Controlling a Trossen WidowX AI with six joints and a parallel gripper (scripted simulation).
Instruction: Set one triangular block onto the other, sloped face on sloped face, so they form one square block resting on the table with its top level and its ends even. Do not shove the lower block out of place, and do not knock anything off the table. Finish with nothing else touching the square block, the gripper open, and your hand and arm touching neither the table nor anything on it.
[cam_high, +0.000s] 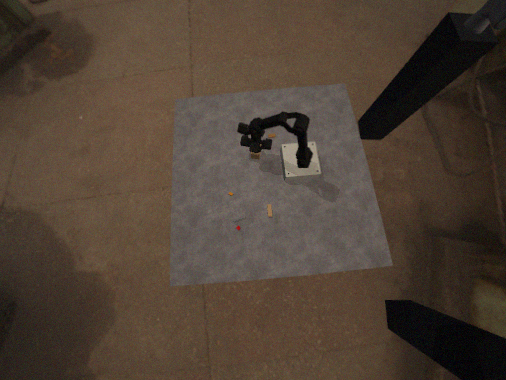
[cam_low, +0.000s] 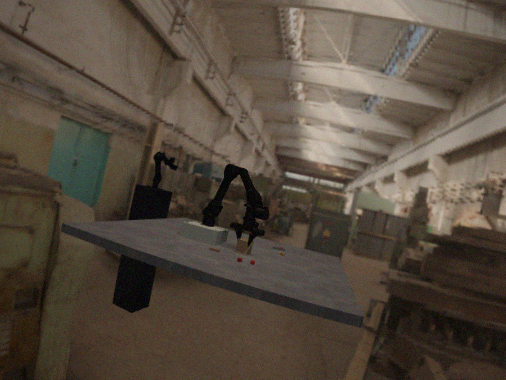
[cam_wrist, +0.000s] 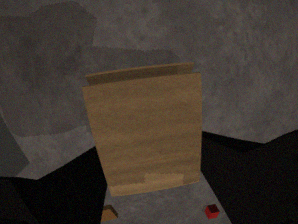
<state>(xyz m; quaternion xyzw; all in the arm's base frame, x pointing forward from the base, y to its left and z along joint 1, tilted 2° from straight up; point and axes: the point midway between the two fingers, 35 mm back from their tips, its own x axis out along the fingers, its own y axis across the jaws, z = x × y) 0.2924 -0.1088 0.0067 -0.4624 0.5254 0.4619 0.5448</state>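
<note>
My gripper (cam_high: 256, 151) (cam_low: 245, 238) (cam_wrist: 148, 140) is shut on a tan triangular block (cam_wrist: 150, 125), whose broad face fills the middle of the wrist view, with a black finger at each side. The other triangular block (cam_wrist: 141, 73) shows as a narrow tan strip just beyond the held block's far edge, roughly parallel to it, with a dark band between. In the top and exterior views the two blocks run together as one small tan shape below the hand. How closely their sloped faces meet is hidden, and I cannot tell whether they touch.
A tan bar (cam_high: 270, 210) (cam_low: 214, 249), a small orange piece (cam_high: 230, 194) (cam_low: 282, 254) and a red cube (cam_high: 238, 228) lie on the grey table (cam_high: 320, 235) (cam_low: 300, 285). Another tan piece (cam_high: 271, 135) lies behind the hand. The pale base (cam_high: 292, 167) (cam_low: 202, 232) stands beside the blocks.
</note>
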